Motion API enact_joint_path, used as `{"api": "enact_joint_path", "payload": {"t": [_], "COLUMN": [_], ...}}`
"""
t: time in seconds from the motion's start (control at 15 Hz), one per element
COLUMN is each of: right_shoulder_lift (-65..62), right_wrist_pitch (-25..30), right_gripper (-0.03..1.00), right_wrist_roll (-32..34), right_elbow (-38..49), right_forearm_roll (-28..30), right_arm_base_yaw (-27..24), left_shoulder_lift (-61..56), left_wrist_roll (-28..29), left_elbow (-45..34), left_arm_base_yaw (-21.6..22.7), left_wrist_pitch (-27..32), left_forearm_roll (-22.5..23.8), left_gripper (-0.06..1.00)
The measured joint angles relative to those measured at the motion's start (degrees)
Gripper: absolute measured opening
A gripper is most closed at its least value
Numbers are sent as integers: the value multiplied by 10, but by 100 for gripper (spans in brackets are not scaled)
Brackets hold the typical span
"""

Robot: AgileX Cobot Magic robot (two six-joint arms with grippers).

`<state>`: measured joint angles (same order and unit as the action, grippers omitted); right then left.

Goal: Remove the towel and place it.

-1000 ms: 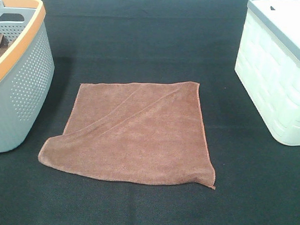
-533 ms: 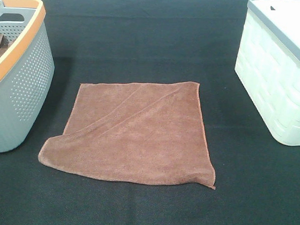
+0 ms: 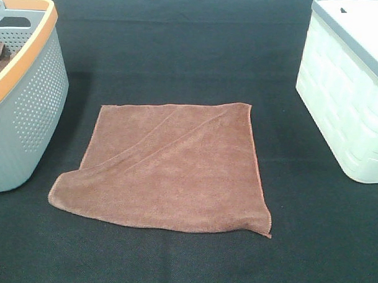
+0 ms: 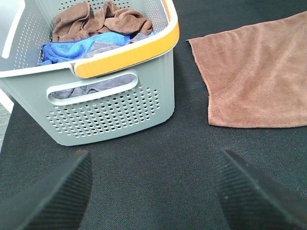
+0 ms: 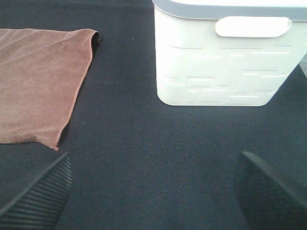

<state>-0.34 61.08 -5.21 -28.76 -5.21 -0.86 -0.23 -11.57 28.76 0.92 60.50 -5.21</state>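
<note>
A: Changed since a second ago? Nothing. Black cloth-covered table (image 3: pixel 180 48), grey perforated plastic basket with orange rim (image 3: pixel 29 105), white lidded plastic bin (image 3: pixel 339 109): all stayed put.
B: Square reddish-brown microfibre towel (image 3: pixel 169 169)?
A: Lay flat on table between basket and bin; looked placed. Left gripper (image 4: pixel 151 189), right gripper (image 5: pixel 151 191): jaws wide, empty.
B: Writing?
A: None readable.

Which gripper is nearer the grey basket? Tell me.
Left. The left gripper faces the grey basket close by; the right gripper sits beyond the towel, facing the white bin.
</note>
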Motion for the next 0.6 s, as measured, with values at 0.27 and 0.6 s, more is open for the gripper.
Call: {"api": "enact_joint_path", "payload": {"t": [0.27, 0.6], "right_shoulder_lift": [0, 0], "right_wrist_pitch": [0, 0], "right_gripper": [86, 86], "right_wrist_roll": [0, 0], "right_elbow": [0, 0], "right_forearm_roll": [-1, -1], "right_arm_base_yaw": [0, 0], "left_shoulder_lift": [0, 0], "left_wrist_roll": [0, 0], "left_elbow": [0, 0], "left_arm_base_yaw": [-15, -15], "left_wrist_pitch": [0, 0], "left_forearm_roll": [1, 1], "left_gripper": [69, 69]}}
